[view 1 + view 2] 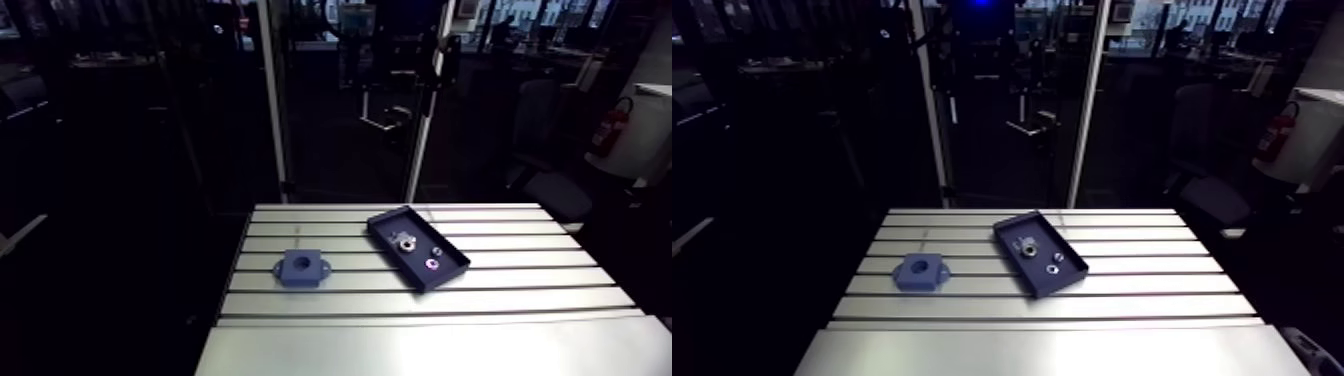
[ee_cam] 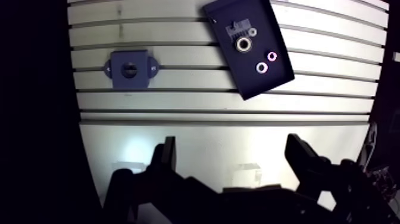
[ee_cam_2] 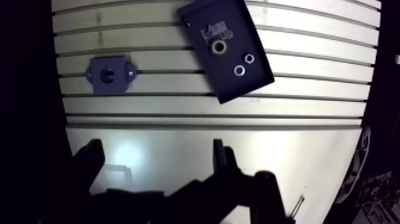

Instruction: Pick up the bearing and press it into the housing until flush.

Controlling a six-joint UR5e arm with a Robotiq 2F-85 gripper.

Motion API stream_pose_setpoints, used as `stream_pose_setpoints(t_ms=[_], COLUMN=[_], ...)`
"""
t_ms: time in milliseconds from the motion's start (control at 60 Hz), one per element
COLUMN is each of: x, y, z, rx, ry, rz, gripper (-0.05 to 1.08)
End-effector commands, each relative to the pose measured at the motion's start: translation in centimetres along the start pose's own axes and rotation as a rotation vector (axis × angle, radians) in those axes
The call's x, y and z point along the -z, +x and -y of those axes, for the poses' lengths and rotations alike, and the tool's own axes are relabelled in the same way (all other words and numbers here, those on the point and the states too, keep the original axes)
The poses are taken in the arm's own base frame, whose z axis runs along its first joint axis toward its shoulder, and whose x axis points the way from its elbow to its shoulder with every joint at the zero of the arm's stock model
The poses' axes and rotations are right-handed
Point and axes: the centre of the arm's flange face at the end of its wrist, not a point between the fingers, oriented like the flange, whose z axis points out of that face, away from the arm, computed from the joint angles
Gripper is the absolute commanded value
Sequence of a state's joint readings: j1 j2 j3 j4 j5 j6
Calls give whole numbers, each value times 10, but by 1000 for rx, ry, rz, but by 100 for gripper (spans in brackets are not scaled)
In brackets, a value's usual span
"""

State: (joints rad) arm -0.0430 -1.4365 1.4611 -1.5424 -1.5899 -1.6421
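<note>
Three rings lie in the tray [image 2: 265,88]. The biggest, likely the bearing [image 2: 243,44], sits well ahead of the gripper [image 2: 232,143], roughly in line with it. Fingers [image 2: 169,156] spread wide, nothing held. Housing [image 2: 129,70] rests on the table [image 2: 178,101], apart from the tray, bore up.

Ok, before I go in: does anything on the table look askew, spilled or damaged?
Only the dark blue rectangular tray: it lies skewed across the slotted aluminium table's grooves, while the blue housing block sits square to them. Three small rings lie inside the tray, none spilled. No damage shows.
</note>
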Motion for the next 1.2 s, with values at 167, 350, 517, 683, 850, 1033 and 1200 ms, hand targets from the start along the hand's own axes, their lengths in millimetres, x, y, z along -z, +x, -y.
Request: stream_pose_setpoints(t_ms=[167,350,517,683,850,1033,1200], x=[23,20,22,22,15,2,-13], y=[-27,-27,-26,-22,-19,-10,1], z=[33,32,30,23,6,1,-5], rx=[113,112,107,96,115,126,161], ry=[-79,-79,-81,-82,-74,-77,-79], rz=[49,55,50,46,58,20,-5], gripper=[0,0,0,0,0,0,0])
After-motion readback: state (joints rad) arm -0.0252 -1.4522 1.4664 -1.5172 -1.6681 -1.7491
